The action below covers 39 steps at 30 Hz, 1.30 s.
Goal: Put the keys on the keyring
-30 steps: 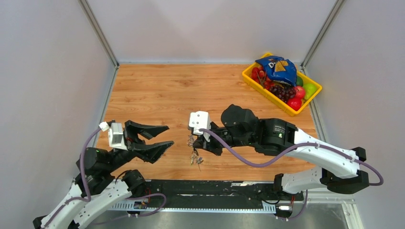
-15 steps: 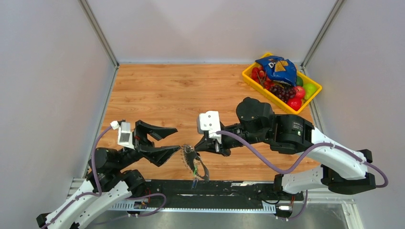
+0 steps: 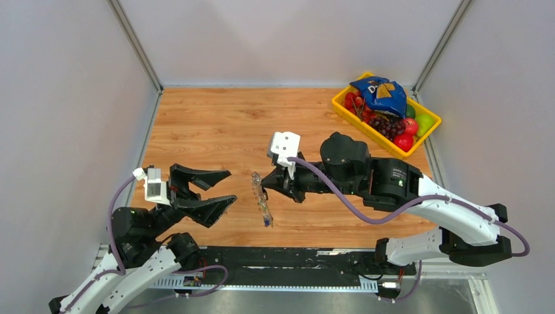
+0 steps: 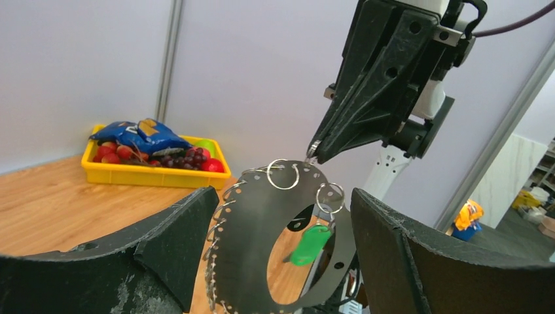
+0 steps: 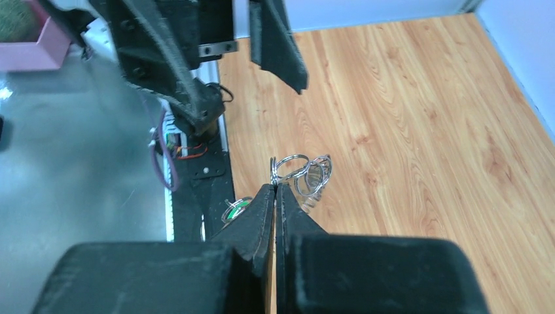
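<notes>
The keyring (image 3: 262,199) is a wide thin grey metal hoop with small split rings along its edge. It hangs edge-on above the table in front of the right arm. My right gripper (image 3: 266,186) is shut on its top edge, also in the right wrist view (image 5: 275,188), where several split rings (image 5: 309,172) stick out past the tips. A key with a green tag (image 4: 310,243) hangs from one ring by the hoop's hole (image 4: 262,242). My left gripper (image 3: 230,188) is open and empty, left of the hoop. In the left wrist view (image 4: 283,196) the hoop shows between its fingers, a little beyond the tips.
A yellow basket (image 3: 345,106) with fruit and a blue snack bag sits at the table's far right corner. The black base rail (image 3: 288,256) runs along the near edge. Grey walls close in both sides.
The right gripper carried the keyring back from the near edge toward the table's middle, and the hoop turned edge-on. The left gripper drew back to the left, still open.
</notes>
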{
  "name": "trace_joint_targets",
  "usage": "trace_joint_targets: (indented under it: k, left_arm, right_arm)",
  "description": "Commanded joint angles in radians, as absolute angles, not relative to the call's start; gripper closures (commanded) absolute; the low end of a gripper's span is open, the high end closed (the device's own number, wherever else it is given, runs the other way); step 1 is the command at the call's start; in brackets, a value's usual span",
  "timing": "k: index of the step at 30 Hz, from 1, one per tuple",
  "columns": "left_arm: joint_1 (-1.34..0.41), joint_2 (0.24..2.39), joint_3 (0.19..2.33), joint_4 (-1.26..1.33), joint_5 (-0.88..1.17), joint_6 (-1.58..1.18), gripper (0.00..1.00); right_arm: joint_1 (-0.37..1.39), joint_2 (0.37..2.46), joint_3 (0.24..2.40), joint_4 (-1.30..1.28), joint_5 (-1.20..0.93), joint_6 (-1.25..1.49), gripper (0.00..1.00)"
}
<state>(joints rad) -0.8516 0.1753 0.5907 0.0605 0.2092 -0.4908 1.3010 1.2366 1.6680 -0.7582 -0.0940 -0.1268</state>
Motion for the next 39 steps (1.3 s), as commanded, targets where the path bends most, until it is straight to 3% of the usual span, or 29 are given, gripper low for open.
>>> trace_joint_targets:
  k: [1, 9, 17, 33, 39]
  left_arm:
    - [-0.853, 0.22, 0.671, -0.021, 0.149, -0.461, 0.15]
    - [-0.853, 0.24, 0.71, -0.078, 0.112, -0.434, 0.15]
    - [-0.853, 0.299, 0.739, -0.068, 0.121, -0.397, 0.13]
    - [-0.853, 0.438, 0.78, -0.092, 0.028, -0.161, 0.06]
    - [-0.854, 0.511, 0.769, -0.063, 0.012, -0.122, 0.13]
  right_arm:
    - [1.299, 1.247, 1.673, -0.622, 0.093, -0.012, 1.0]
    - [1.298, 1.287, 1.693, -0.57, 0.321, 0.08, 1.0]
    - [1.281, 1.363, 1.785, -0.562, 0.414, 0.157, 1.0]
    - [1.186, 1.454, 1.878, -0.575, 0.342, 0.201, 1.0]
    - [1.179, 1.461, 1.897, -0.575, 0.306, 0.202, 1.0]
